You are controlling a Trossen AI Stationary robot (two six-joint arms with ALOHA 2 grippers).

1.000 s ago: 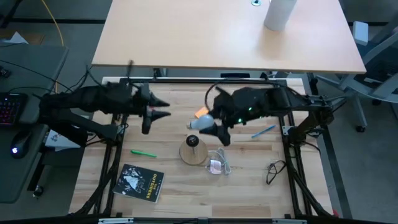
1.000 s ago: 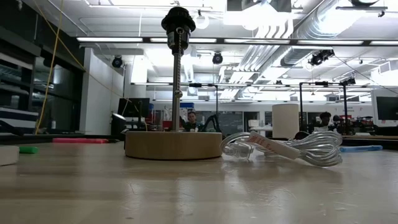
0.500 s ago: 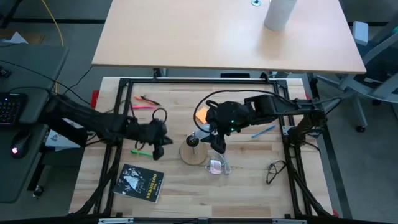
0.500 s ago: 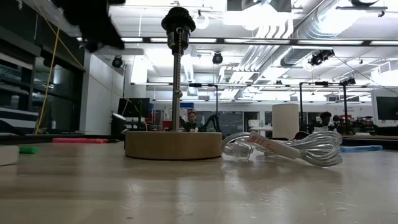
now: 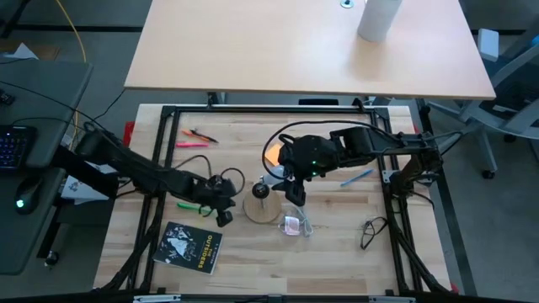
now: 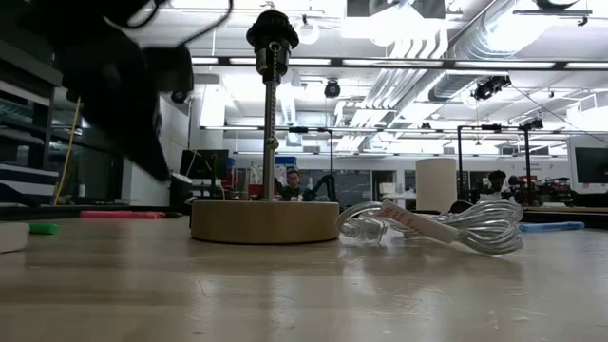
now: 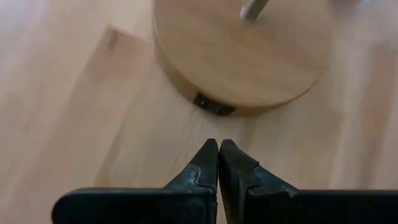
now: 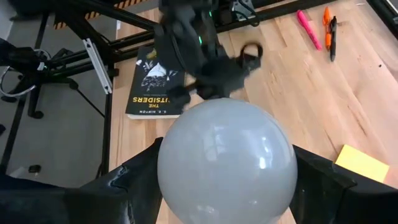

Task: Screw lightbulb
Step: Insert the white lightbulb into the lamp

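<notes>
The lightbulb (image 8: 227, 158), a white frosted globe, sits in my right gripper (image 5: 285, 181), up beside the lamp's black socket (image 5: 261, 190); its threaded base is at the globe's left end. The lamp is a round wooden disc (image 7: 242, 56) with a metal post (image 6: 271, 114), standing on the table. My left gripper (image 7: 218, 152) is shut and empty. It slants down just above the table, a little short of the disc's near-left rim, where a black cord outlet (image 7: 213, 104) shows. My right gripper pinches the lightbulb's globe between its two fingers (image 8: 140, 183), one on each side of its widest part. The lightbulb is lifted clear of the table, beside the socket as seen from above. Its threaded base points left, toward the lamp's socket.
A black book (image 5: 192, 246) lies at the near left. A green marker (image 5: 195, 206) and pink and orange markers (image 5: 195, 139) lie left of the lamp. An orange note (image 8: 360, 163), a blue pen (image 5: 357, 178), the coiled clear cord (image 6: 446, 226) and a pair of black glasses (image 5: 370, 229) lie to the right.
My left gripper has swung down from high just left of the lamp toward the table's near edge and the lamp's disc, tipping nose-down, and has shut on nothing. My right gripper has sunk slightly toward the lamp with the lightbulb, then kept still.
</notes>
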